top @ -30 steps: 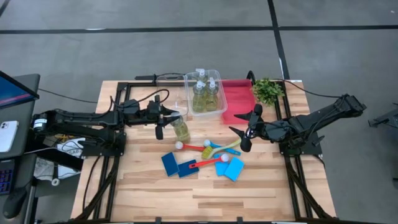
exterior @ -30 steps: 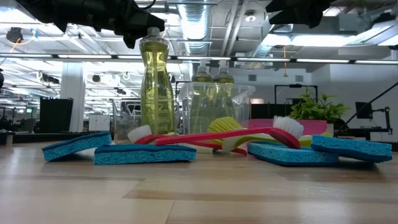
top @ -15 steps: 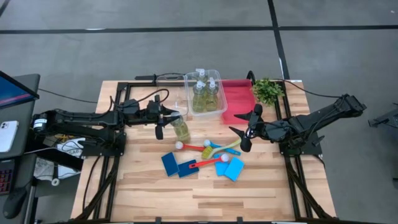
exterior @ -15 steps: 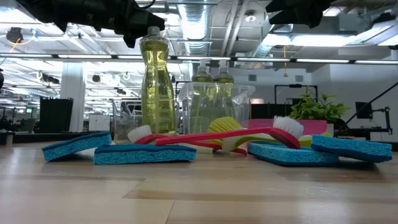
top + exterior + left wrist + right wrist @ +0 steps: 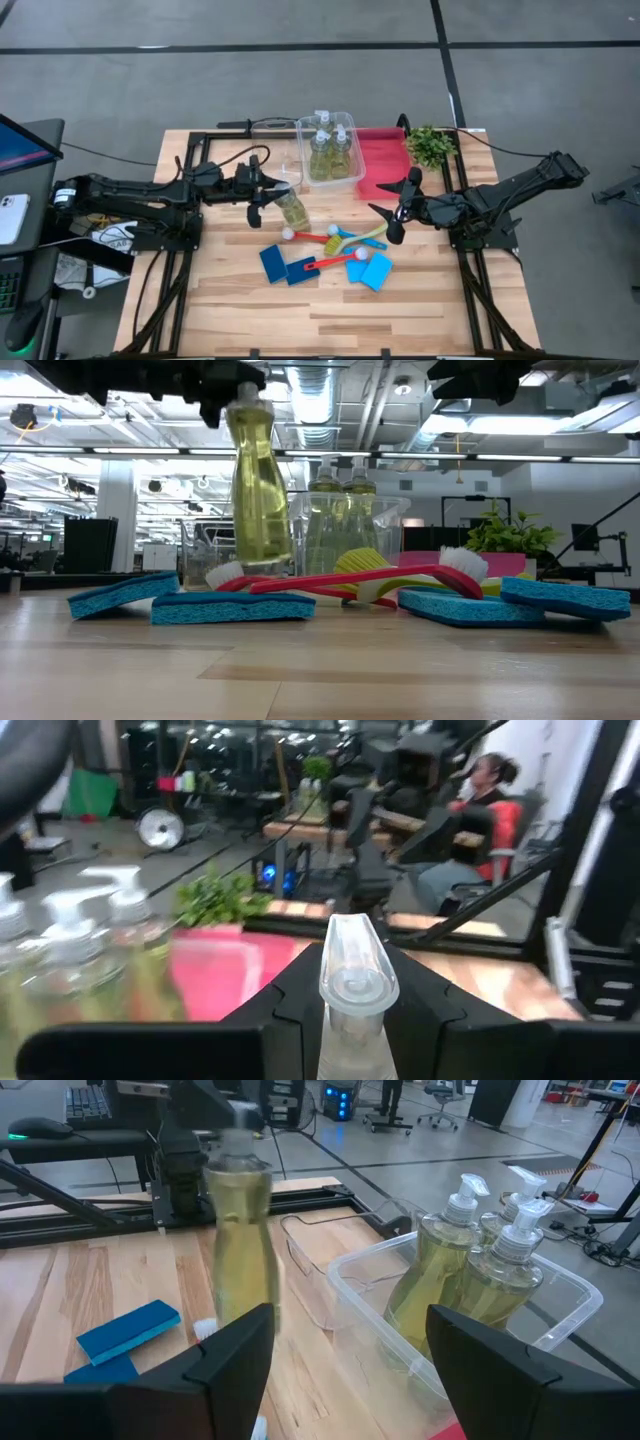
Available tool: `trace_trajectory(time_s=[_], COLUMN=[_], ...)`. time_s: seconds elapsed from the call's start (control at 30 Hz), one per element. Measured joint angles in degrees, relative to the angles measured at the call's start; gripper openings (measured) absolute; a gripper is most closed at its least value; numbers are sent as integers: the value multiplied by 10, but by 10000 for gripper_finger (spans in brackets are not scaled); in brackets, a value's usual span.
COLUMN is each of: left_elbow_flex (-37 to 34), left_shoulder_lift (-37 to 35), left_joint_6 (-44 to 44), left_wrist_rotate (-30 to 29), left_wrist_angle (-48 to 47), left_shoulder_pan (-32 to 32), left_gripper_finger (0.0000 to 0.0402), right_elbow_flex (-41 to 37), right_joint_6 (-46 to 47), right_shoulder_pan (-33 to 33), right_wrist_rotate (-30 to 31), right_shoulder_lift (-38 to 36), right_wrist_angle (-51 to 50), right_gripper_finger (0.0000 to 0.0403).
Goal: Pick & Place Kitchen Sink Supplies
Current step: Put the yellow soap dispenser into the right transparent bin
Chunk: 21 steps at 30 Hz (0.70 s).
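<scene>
A clear bottle (image 5: 291, 208) of yellow-green liquid hangs tilted at the table's middle left, with my left gripper (image 5: 266, 192) shut on its top end. Three more bottles (image 5: 330, 150) stand in a clear bin (image 5: 303, 160) behind it. Red, yellow and teal brushes (image 5: 340, 240) lie crossed on the table, among several blue sponges (image 5: 288, 268). My right gripper (image 5: 398, 208) hovers open near the brushes' right end and touches nothing. My left gripper pinches the bottle's neck (image 5: 352, 1038) just under its cap (image 5: 358, 972) between its two fingers (image 5: 290, 1010). The fingers come level from the table's left. The bottle (image 5: 256, 480) hangs tilted, base toward the right; the base is clear of the table.
A red tray (image 5: 385, 160) lies right of the bin, with a small leafy plant (image 5: 430, 145) beyond it at the far right. A second clear bin (image 5: 283, 172) stands left of the full one. The near half of the wooden table (image 5: 330, 320) is bare.
The bottle has tipped: its top stays in my left gripper's fingers while its lower end has swung toward the table's right. My left gripper has risen a little, lifting the bottle. My right gripper has kept still.
</scene>
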Motion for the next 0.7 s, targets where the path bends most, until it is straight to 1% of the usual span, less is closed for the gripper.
trace_trajectory(time_s=[0.2,0.37,0.57,0.7], left_elbow_flex=[0,3,48,82], left_shoulder_lift=[0,0,6,34], left_joint_6=[1,9,9,8], left_wrist_rotate=[4,2,0,0], left_wrist_angle=[83,175,190,190], left_shoulder_pan=[-35,-33,-10,10], left_gripper_finger=[82,82,83,81], right_elbow_flex=[0,0,0,0], right_joint_6=[0,0,0,0], right_shoulder_pan=[0,0,0,0], right_wrist_rotate=[0,0,0,0], right_shoulder_lift=[0,0,0,0], right_wrist_angle=[0,0,0,0], right_gripper_finger=[255,255,255,255])
